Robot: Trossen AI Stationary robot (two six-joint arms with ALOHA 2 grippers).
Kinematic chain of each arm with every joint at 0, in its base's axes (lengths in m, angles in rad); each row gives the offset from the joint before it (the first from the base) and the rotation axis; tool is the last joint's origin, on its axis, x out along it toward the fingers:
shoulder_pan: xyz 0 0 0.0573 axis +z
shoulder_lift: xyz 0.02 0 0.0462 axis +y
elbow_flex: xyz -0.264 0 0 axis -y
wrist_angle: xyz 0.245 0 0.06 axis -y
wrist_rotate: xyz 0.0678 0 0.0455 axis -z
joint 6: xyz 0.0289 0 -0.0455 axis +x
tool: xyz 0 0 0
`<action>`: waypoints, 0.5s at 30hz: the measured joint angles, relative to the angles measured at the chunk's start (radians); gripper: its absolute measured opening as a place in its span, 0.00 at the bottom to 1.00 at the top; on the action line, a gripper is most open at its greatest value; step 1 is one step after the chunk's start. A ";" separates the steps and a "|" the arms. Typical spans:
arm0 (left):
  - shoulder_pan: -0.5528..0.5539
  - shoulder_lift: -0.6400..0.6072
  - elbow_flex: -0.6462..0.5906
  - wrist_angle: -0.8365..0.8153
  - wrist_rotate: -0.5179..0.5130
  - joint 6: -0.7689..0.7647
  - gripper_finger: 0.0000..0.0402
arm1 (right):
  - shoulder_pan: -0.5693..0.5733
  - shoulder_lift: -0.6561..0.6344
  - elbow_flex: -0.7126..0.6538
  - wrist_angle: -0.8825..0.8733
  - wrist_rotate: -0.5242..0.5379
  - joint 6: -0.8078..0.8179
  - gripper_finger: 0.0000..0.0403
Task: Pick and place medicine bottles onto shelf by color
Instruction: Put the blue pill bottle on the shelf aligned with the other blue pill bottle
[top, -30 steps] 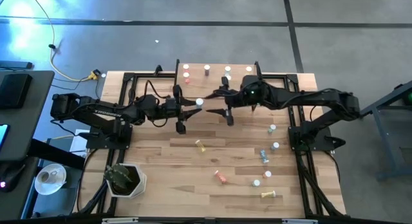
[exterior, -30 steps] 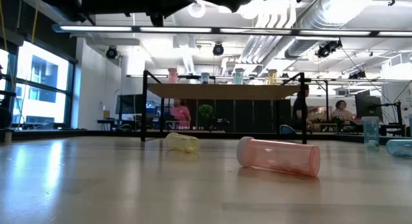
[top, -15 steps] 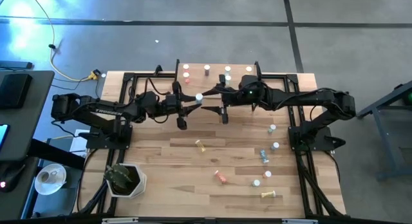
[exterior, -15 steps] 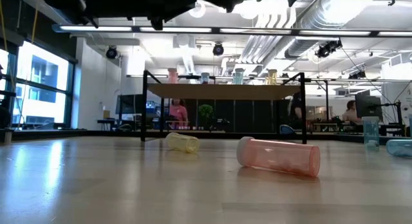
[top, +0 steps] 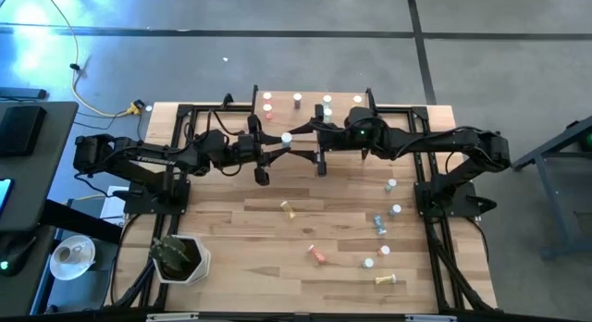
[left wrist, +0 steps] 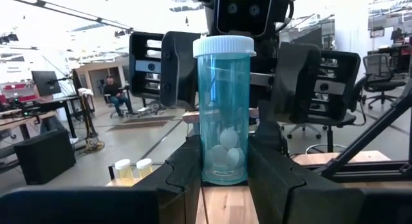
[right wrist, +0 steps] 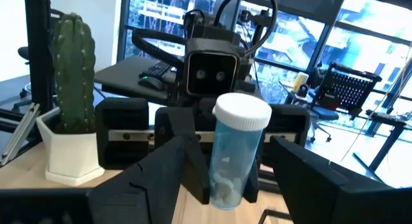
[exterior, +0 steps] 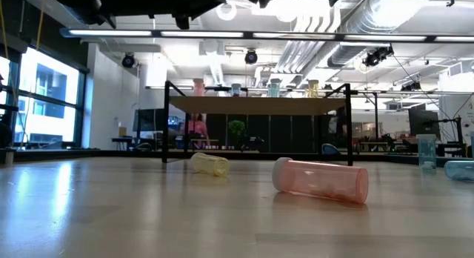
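Pincer to pincer, the two arms meet above the middle of the tabletop [top: 277, 239], just in front of the shelf [exterior: 255, 104]. The left pincer [left wrist: 222, 169] is pinching the base of a blue medicine bottle [left wrist: 224, 108], which stands upright with its white cap on top and a few pale pills inside. The right pincer [right wrist: 222, 166] faces it with its fingers spread to either side of that same bottle — not closed on it.

On the shelf several bottles already stand: reddish ones toward the left end, others along the back, each kept apart from its neighbours. Well apart on the tabletop are the rest — a yellow bottle [exterior: 209, 164] and a pink bottle [exterior: 321, 180] lying on their sides near the middle, and more bottles scattered toward the right side. A potted cactus [top: 178, 257] sits at the near left corner.

This looks to me like a handover in mid-air, and that is where it could fail. If the left pincer lets go before the right has closed, the bottle drops and rolls among the others. If the right closes off-centre or high on the cap, the bottle may tilt or twist between the two grips. Both pincers are crowded close, so fingers could knock together — or swing into the shelf and topple what stands there.
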State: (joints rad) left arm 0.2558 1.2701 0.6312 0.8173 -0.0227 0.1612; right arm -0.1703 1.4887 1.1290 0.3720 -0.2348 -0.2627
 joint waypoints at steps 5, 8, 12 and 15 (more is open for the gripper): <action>0.000 0.000 0.000 0.002 0.004 0.000 0.24 | 0.000 0.009 0.000 0.015 0.000 -0.004 0.55; 0.000 0.000 0.000 0.002 0.008 0.000 0.24 | 0.000 0.036 0.000 0.048 0.000 -0.005 0.55; 0.000 0.000 0.000 -0.001 0.008 0.000 0.24 | 0.000 0.053 0.000 0.055 0.000 -0.007 0.55; 0.000 0.000 0.000 -0.003 0.008 0.000 0.24 | 0.000 0.052 0.000 0.060 0.000 -0.007 0.55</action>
State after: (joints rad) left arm 0.2558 1.2705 0.6312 0.8146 -0.0147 0.1610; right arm -0.1703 1.5405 1.1290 0.4320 -0.2348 -0.2699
